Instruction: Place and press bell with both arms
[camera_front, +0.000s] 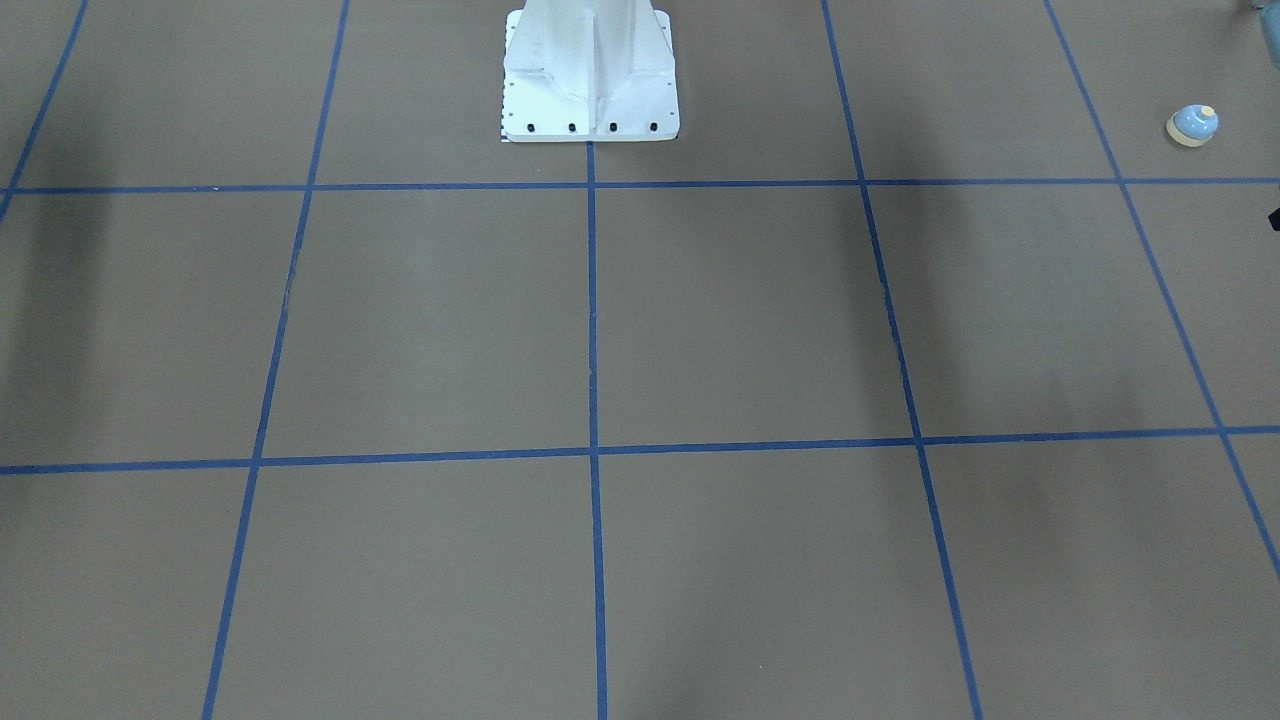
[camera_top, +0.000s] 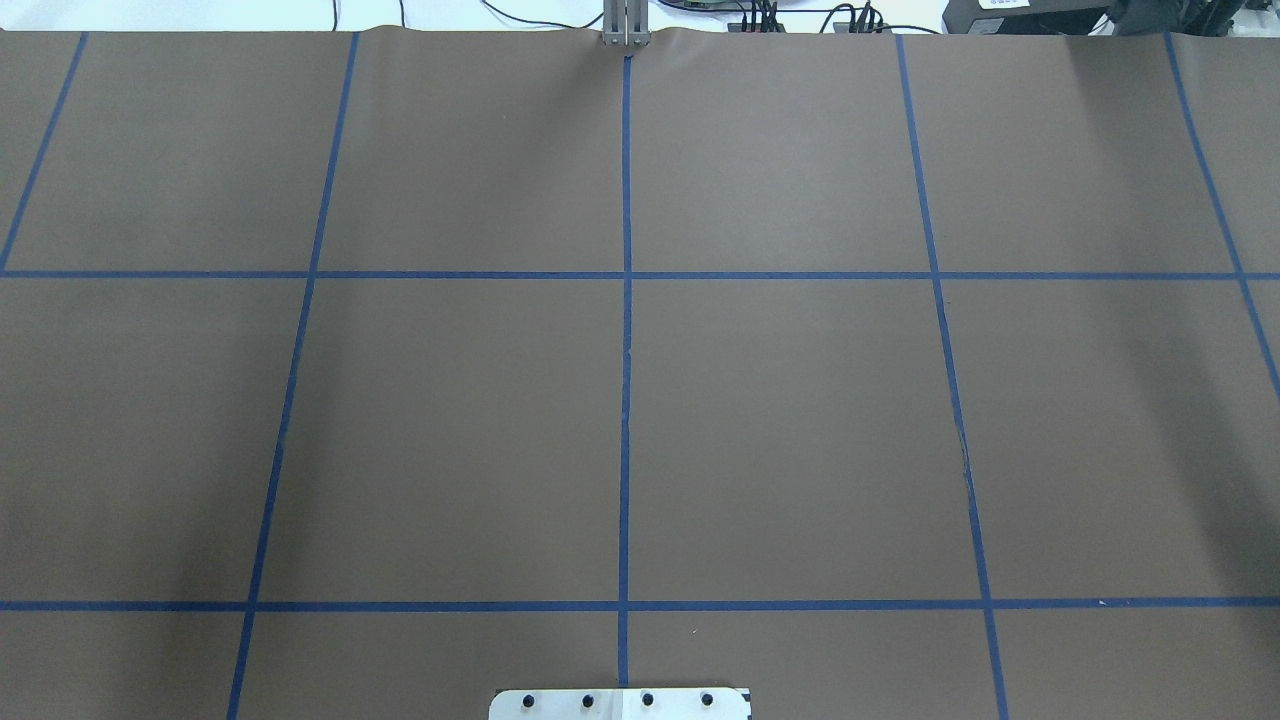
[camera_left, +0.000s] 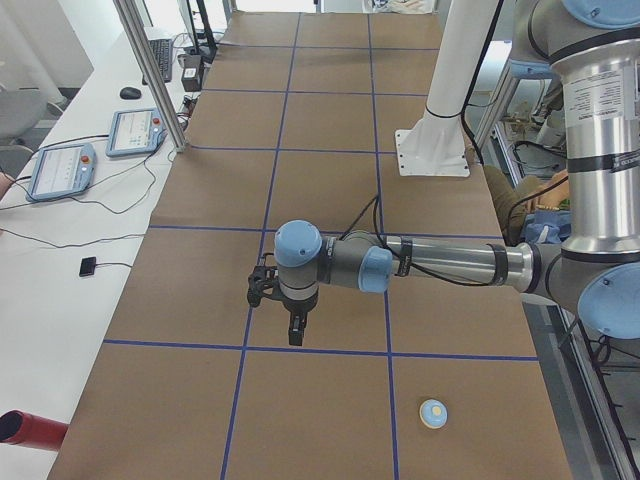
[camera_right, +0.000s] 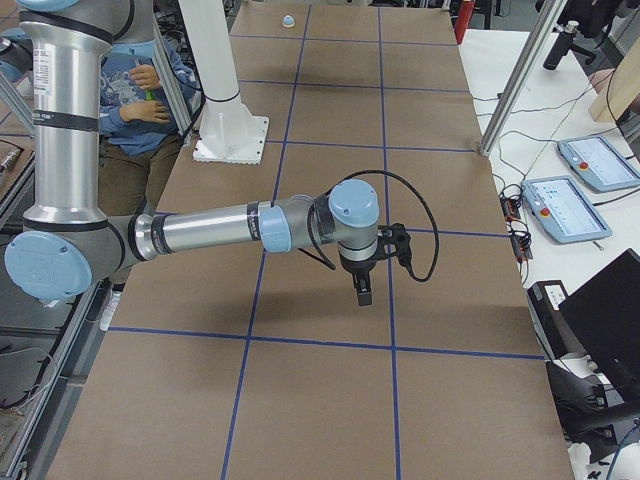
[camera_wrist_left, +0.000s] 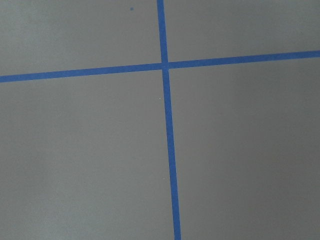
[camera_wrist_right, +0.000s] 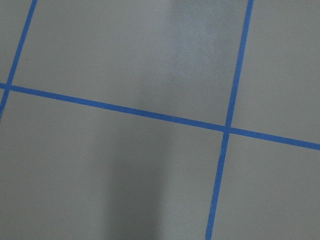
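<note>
The small light-blue bell (camera_front: 1192, 125) with a cream base and button stands upright on the brown table near the end on my left side. It also shows in the exterior left view (camera_left: 433, 412) and far off in the exterior right view (camera_right: 288, 20). My left gripper (camera_left: 296, 338) hangs pointing down above the table, about one grid square away from the bell. My right gripper (camera_right: 363, 296) hangs pointing down over the other half of the table, far from the bell. I cannot tell whether either is open or shut. Both wrist views show only the table and tape lines.
The white pedestal base (camera_front: 590, 75) stands at the robot's edge of the table. Blue tape lines form a grid on the brown cover. Teach pendants (camera_left: 140, 130) and cables lie on the white bench beyond the far edge. Metal frame posts (camera_right: 510, 80) stand there. A seated person (camera_right: 140, 85) is behind the robot.
</note>
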